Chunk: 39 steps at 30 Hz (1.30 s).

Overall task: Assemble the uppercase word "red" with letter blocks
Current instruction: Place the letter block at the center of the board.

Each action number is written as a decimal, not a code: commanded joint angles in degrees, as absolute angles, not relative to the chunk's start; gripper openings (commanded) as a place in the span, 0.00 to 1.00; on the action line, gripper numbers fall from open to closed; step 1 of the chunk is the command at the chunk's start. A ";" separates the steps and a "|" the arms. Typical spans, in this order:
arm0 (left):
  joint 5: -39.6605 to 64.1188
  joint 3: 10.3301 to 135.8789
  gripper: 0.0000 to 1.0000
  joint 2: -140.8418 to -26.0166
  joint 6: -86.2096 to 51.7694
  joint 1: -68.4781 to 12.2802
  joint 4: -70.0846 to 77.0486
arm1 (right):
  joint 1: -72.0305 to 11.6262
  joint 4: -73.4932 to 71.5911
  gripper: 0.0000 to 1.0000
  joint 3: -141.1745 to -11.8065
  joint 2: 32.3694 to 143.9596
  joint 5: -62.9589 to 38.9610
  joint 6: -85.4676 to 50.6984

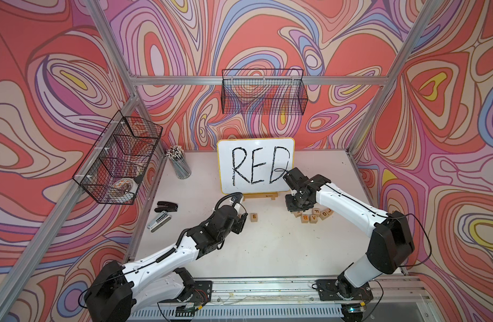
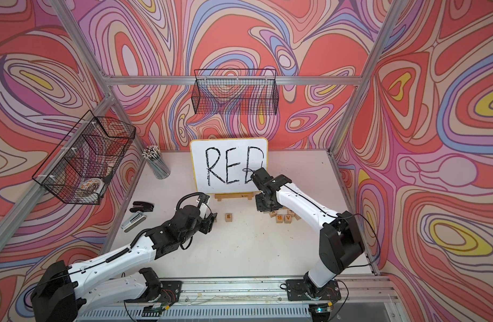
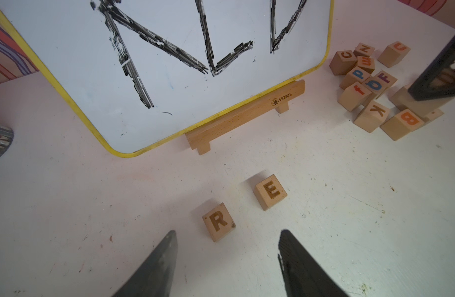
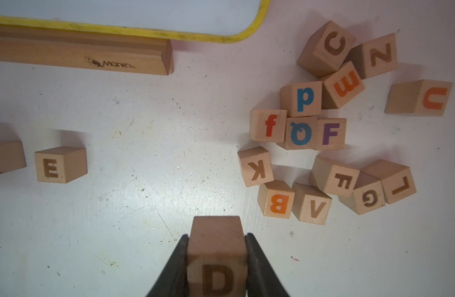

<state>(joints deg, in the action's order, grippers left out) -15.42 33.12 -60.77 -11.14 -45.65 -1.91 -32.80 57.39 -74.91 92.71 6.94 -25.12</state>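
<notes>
You had the right gripper (image 4: 217, 234) clamped on the D block's (image 4: 216, 259) sides, letter up, probably for the slot at 3 o'clock of the E block (image 1: 254, 217). R block (image 3: 218, 222) sat at E's 9 o'clock. Left gripper (image 3: 227, 231) was wide open and empty.

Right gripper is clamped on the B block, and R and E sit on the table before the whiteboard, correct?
No: the right gripper is clamped on the D block, not B, as the right wrist view shows. The R block and E block do sit on the table before the whiteboard.
</notes>
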 commanded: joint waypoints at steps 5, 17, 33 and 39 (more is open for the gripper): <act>-15.46 32.26 0.65 -59.65 -11.61 -45.33 -1.49 | -36.44 53.63 0.17 -75.80 95.48 7.67 -35.64; -15.66 32.08 0.65 -59.06 -11.60 -45.30 -1.76 | -39.11 50.01 0.18 -76.27 100.20 7.03 -41.53; -15.64 32.26 0.65 -59.16 -11.50 -45.20 -1.93 | -40.40 48.23 0.20 -79.27 107.67 5.71 -42.40; -15.55 32.34 0.65 -59.39 -11.37 -45.26 -1.83 | -41.11 48.21 0.20 -81.01 109.75 5.46 -42.52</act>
